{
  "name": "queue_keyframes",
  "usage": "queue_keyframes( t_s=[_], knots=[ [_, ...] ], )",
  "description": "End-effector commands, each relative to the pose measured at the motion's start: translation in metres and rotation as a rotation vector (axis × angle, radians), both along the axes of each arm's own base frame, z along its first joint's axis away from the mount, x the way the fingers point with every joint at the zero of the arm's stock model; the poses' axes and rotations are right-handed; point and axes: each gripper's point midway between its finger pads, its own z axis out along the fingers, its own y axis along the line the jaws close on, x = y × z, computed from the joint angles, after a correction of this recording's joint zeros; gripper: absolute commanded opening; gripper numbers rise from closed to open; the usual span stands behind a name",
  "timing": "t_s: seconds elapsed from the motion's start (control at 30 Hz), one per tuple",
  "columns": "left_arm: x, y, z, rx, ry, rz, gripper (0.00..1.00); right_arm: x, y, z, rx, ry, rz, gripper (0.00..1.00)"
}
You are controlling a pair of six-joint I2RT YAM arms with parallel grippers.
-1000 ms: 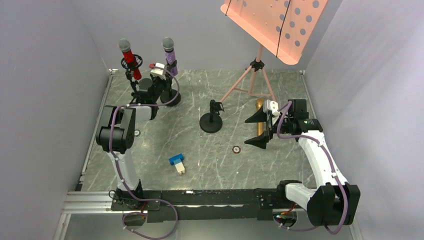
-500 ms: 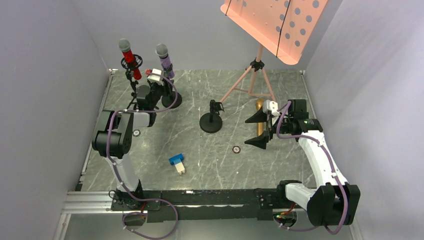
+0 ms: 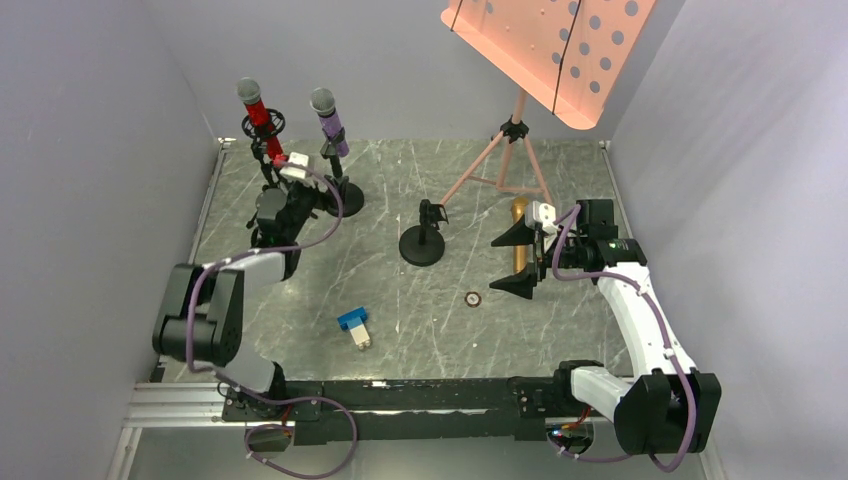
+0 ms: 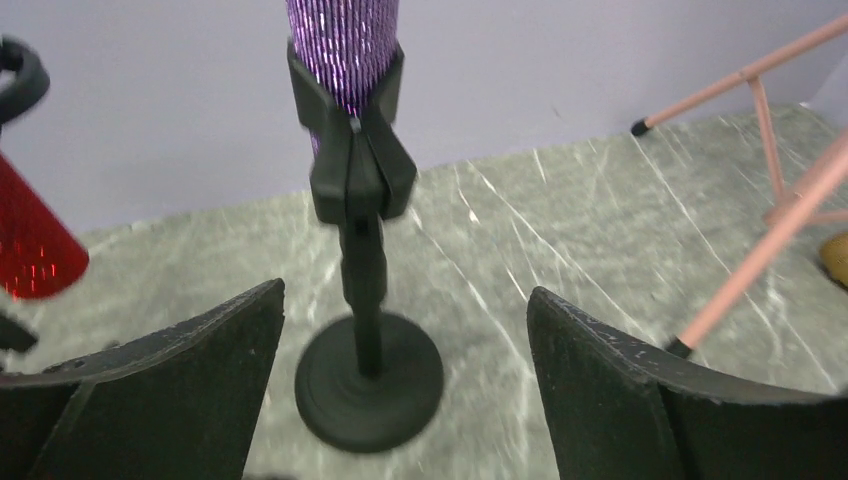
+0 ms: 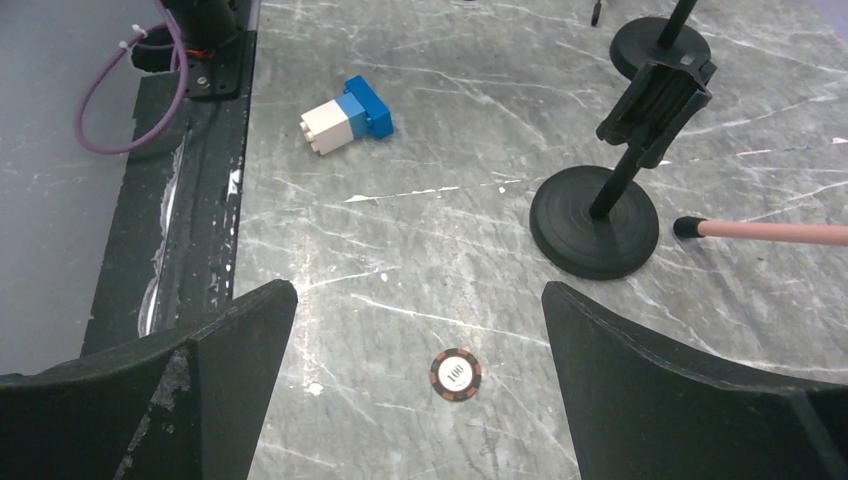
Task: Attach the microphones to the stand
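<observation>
The glittery purple microphone (image 3: 328, 118) (image 4: 343, 40) stands upright in the clip (image 4: 352, 160) of a black round-based stand (image 3: 345, 200). My left gripper (image 3: 308, 188) (image 4: 405, 320) is open just in front of that stand, touching nothing. To its left, the glittery red microphone (image 3: 258, 115) (image 4: 30, 240) sits in another stand. Partly hidden behind my open right gripper (image 3: 512, 260) (image 5: 420, 300), the gold microphone (image 3: 519, 215) lies flat on the table. An empty stand (image 3: 423, 240) (image 5: 600, 220) with a bare clip (image 5: 655, 100) stands at the middle.
A pink music stand (image 3: 550, 50) on a tripod (image 3: 500, 160) rises at the back right; one leg (image 4: 760, 260) runs near the empty stand. A blue-and-white block (image 3: 354, 325) (image 5: 345, 115) and a poker chip (image 3: 472, 298) (image 5: 456, 374) lie on the marble table (image 3: 400, 330).
My left gripper opened, let go of the purple microphone and drew back toward the near left. The microphone stays in its clip. The right arm has not moved.
</observation>
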Motion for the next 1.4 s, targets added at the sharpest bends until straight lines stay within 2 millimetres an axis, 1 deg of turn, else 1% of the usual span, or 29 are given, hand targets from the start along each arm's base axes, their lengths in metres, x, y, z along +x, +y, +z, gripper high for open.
queue_keyframes(
  t_s=[0.0,0.03,0.1,0.2,0.23,0.33,0.47,0.53,0.6,0.67,0.77,0.83,0.9,0.97,1.03,1.13,1.23,1.3,1.37],
  knots=[
    [-0.041,0.001,0.002,-0.107,0.093,0.008,0.97,0.004,0.000,0.018,0.002,-0.111,0.007,1.00],
    [-0.051,0.003,-0.001,-0.132,0.122,0.018,0.99,0.004,0.000,0.019,0.003,-0.114,0.007,1.00],
    [-0.069,0.003,-0.009,-0.178,0.191,0.023,0.99,0.006,-0.001,0.019,0.003,-0.112,-0.004,1.00],
    [-0.098,-0.006,-0.016,-0.255,0.319,-0.028,0.99,0.013,-0.002,0.017,0.003,-0.080,-0.057,1.00],
    [-0.109,-0.012,-0.023,-0.273,0.376,-0.058,0.99,0.016,-0.003,0.013,0.007,-0.059,-0.079,1.00],
    [-0.134,-0.029,-0.021,-0.317,0.447,-0.169,0.99,0.022,-0.004,0.002,0.021,-0.009,-0.131,1.00],
    [-0.162,-0.050,-0.005,-0.321,0.492,-0.325,0.99,0.023,-0.006,-0.001,-0.010,-0.023,-0.132,1.00],
    [-0.171,-0.055,0.003,-0.274,0.511,-0.377,0.99,0.024,-0.007,-0.003,-0.022,-0.012,-0.130,1.00],
    [-0.177,-0.056,0.007,-0.237,0.527,-0.401,0.99,0.027,-0.008,-0.007,-0.036,-0.013,-0.137,1.00],
    [-0.180,-0.055,0.004,-0.230,0.535,-0.403,0.99,0.028,-0.010,-0.010,-0.046,-0.016,-0.148,1.00],
    [-0.186,-0.063,-0.009,-0.330,0.578,-0.432,0.99,0.030,-0.011,-0.012,-0.054,-0.016,-0.159,1.00],
    [-0.191,-0.074,-0.013,-0.386,0.588,-0.454,0.99,0.031,-0.011,-0.015,-0.057,-0.010,-0.159,1.00],
    [-0.201,-0.101,-0.017,-0.296,0.557,-0.458,0.99,0.031,-0.011,-0.016,-0.057,-0.008,-0.156,1.00],
    [-0.206,-0.121,-0.021,-0.201,0.506,-0.441,0.99,0.031,-0.010,-0.017,-0.053,-0.005,-0.149,1.00],
    [-0.200,-0.129,-0.027,-0.174,0.475,-0.408,0.99,0.030,-0.010,-0.017,-0.050,-0.003,-0.144,1.00],
    [-0.187,-0.141,-0.030,-0.163,0.351,-0.411,0.99,0.029,-0.010,-0.017,-0.048,-0.004,-0.142,1.00],
    [-0.172,-0.154,-0.027,-0.144,0.224,-0.426,0.98,0.030,-0.010,-0.017,-0.051,-0.011,-0.146,1.00],
    [-0.160,-0.164,-0.029,-0.154,0.193,-0.435,0.96,0.030,-0.010,-0.016,-0.053,-0.017,-0.149,1.00],
    [-0.150,-0.176,-0.037,-0.159,0.214,-0.453,0.93,0.030,-0.011,-0.016,-0.053,-0.019,-0.149,1.00]
  ],
)
